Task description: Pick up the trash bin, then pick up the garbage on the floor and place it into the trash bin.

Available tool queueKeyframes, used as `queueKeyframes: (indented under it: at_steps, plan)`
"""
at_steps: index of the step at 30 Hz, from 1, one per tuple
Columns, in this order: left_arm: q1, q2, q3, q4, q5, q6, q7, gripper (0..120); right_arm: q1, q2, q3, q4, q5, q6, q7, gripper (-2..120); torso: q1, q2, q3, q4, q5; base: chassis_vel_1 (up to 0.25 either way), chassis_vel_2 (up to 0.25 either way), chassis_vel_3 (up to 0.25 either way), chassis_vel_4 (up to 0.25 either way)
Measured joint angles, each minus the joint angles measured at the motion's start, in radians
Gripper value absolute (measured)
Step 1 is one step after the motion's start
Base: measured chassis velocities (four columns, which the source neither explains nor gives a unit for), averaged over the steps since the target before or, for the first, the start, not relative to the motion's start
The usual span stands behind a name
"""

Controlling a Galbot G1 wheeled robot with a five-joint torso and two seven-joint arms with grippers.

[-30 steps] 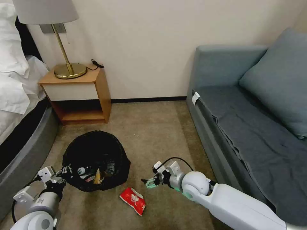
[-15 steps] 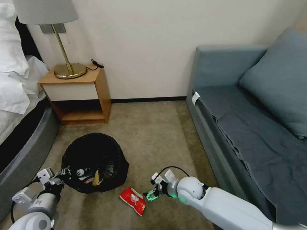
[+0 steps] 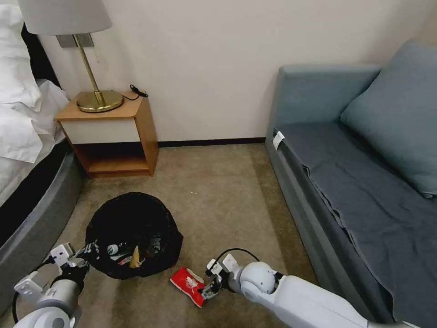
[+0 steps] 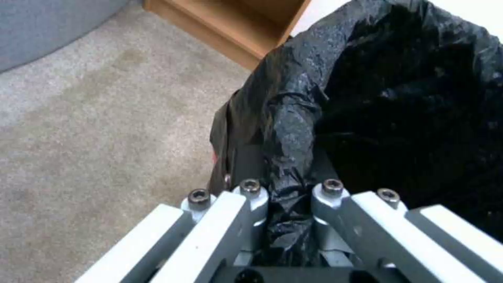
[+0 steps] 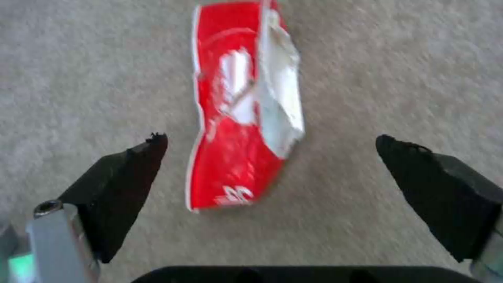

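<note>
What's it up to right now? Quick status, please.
Left gripper shut on bin rim. Right gripper open, low over red packet on the carpet. Nothing in the way.

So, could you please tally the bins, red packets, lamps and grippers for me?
bin: 1
red packet: 1
lamp: 1
grippers: 2, the left gripper shut on the bin and the right gripper open at the red packet
Total: 5

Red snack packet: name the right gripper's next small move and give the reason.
Probably lower and close. The right gripper is open over the red snack packet, which lies flat on the carpet between its fingers; the left gripper holds the trash bin alongside.
</note>
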Motion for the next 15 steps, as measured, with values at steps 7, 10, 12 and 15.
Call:
queueKeyframes:
  at_steps: [7,10,12,15]
  plan:
    - [-0.018,0.014,-0.024,0.006,-0.015,0.004,-0.002,4,0.027,0.079,-0.043,-0.061,-0.022,0.021,0.014,100,0.000,0.000,0.000,0.0000,-0.0001,0.000,0.000,0.000,0.000]
    - [-0.026,0.020,-0.028,0.005,-0.019,0.013,-0.007,4,0.028,0.102,-0.048,-0.077,-0.033,0.025,0.018,100,0.000,0.000,0.000,0.0001,0.0000,0.000,0.000,0.000,0.000]
    - [-0.028,0.021,-0.028,0.002,-0.019,0.017,-0.009,4,0.028,0.115,-0.048,-0.088,-0.041,0.030,0.018,100,0.000,0.000,0.000,0.0001,-0.0001,0.000,0.000,0.000,0.000]
    - [-0.029,0.019,-0.017,-0.010,-0.017,0.020,-0.010,4,0.026,0.128,-0.048,-0.110,-0.050,0.043,0.020,100,0.000,0.000,0.000,0.0000,0.0000,0.000,0.000,0.000,0.000]
